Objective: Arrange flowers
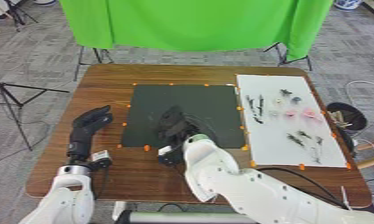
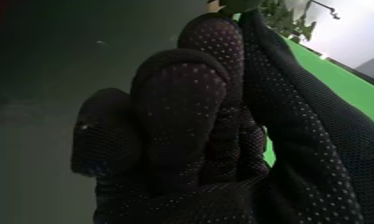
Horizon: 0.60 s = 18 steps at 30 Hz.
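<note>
One unreadable label (image 1: 100, 155) sits by the relaxed left hand (image 1: 92, 120); right hand (image 1: 173, 125) pinches greenery (image 2: 278, 16).

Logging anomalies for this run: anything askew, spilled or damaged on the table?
Nothing stands out. Pink flowers and dark stems lie on the white sheet; the right hand holds a green sprig over the dark mat. No spill visible; small petal damage would be too fine to tell.

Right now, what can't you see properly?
Right wrist view: the end of the greenery, cut off by the picture's edge.
Head view: the dark mat beneath the right hand, which covers it.
Head view: petals of the pink flowers, too small.
</note>
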Motion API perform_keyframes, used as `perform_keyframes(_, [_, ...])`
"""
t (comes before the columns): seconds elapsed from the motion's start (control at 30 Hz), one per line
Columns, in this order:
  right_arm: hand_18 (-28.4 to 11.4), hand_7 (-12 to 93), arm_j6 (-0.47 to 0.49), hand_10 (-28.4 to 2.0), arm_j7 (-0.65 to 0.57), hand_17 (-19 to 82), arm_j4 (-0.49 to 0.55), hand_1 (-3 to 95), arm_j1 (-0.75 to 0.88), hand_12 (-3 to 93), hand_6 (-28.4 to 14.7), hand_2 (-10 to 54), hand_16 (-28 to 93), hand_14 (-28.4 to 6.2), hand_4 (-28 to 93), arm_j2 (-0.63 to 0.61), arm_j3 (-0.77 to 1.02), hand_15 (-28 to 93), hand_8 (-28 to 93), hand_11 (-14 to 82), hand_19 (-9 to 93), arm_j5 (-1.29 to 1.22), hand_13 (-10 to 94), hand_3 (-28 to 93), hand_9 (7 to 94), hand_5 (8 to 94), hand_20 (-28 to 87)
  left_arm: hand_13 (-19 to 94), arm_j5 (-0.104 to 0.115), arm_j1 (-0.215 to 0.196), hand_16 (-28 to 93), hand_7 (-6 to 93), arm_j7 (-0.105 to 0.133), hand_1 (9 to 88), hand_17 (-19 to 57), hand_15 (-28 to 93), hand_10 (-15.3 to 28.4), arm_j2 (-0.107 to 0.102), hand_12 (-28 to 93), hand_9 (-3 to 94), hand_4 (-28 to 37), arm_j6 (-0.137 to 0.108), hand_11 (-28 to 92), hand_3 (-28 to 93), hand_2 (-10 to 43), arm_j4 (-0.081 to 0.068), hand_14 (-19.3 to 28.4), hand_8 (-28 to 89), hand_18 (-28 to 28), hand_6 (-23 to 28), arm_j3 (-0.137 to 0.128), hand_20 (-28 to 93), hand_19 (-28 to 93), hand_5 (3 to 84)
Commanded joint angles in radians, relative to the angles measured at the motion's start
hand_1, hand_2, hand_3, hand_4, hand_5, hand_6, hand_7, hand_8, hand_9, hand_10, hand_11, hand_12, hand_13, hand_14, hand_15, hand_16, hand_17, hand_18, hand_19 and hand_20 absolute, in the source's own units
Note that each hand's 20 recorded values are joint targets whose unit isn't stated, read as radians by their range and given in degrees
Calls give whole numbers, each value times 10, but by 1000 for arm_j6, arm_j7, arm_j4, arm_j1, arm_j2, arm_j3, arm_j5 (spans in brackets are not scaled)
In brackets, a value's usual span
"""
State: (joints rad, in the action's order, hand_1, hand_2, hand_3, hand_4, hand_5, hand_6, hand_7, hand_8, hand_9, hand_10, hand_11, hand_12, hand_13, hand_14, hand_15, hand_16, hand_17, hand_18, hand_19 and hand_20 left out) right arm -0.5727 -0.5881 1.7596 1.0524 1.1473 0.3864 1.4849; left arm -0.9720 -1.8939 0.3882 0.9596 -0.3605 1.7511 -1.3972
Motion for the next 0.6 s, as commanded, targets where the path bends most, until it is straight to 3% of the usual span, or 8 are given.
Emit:
perform_keyframes(0.03, [-28, 407, -27, -75, -16, 786, -64, 495, -1, 180, 2, -95, 133, 22, 77, 41, 33, 551, 112, 336, 747, -16, 937, 697, 937, 724, 356, 434, -11, 10, 1, 226, -15, 369, 119, 238, 115, 38, 127, 506, -149, 31, 245, 717, -86, -22, 151, -120, 120, -41, 36, 204, 109, 541])
perform_keyframes(0.27, [-27, 396, -34, -72, -10, 787, -106, 502, -19, 173, -7, -95, 129, 28, 70, 67, 38, 551, 112, 332, 744, -29, 937, 696, 937, 729, 349, 434, -10, 21, 2, 225, -15, 371, 119, 237, 114, 51, 127, 506, -151, 36, 244, 720, -88, -28, 151, -120, 119, -38, 46, 204, 107, 542])
perform_keyframes(0.3, [-27, 395, -46, -71, -7, 787, -113, 502, -35, 172, -8, -95, 129, 29, 71, 67, 26, 553, 112, 333, 744, -38, 937, 696, 937, 730, 348, 433, -9, 32, 2, 225, -11, 371, 119, 236, 114, 52, 127, 506, -151, 40, 244, 721, -89, -34, 151, -120, 119, -38, 51, 204, 107, 542])
perform_keyframes(0.33, [-27, 395, -40, -70, -3, 787, -124, 502, -38, 172, -8, -95, 128, 28, 70, 75, 28, 554, 112, 333, 744, -40, 937, 695, 937, 730, 348, 433, -8, 22, 2, 226, -9, 371, 119, 236, 114, 56, 126, 505, -151, 37, 243, 721, -90, -30, 151, -120, 119, -38, 46, 204, 106, 542])
perform_keyframes(0.4, [-27, 393, -55, -70, -7, 788, -129, 503, -48, 170, -10, -95, 128, 29, 69, 76, 26, 556, 113, 335, 745, -54, 937, 694, 937, 730, 347, 432, -13, 37, 2, 226, -13, 371, 119, 234, 114, 58, 127, 505, -152, 46, 243, 723, -90, -38, 151, -120, 119, -38, 54, 204, 106, 542])
perform_keyframes(0.6, [-42, 323, -65, -105, -12, 780, -132, 545, -48, 221, -33, -95, 132, -3, 95, 90, 30, 527, 180, 288, 743, -77, 937, 666, 937, 750, 344, 431, 24, 40, 3, 211, 4, 350, 119, 239, 123, 62, 127, 504, -158, 28, 241, 712, -76, -44, 157, -114, 119, -30, 66, 205, 107, 540])
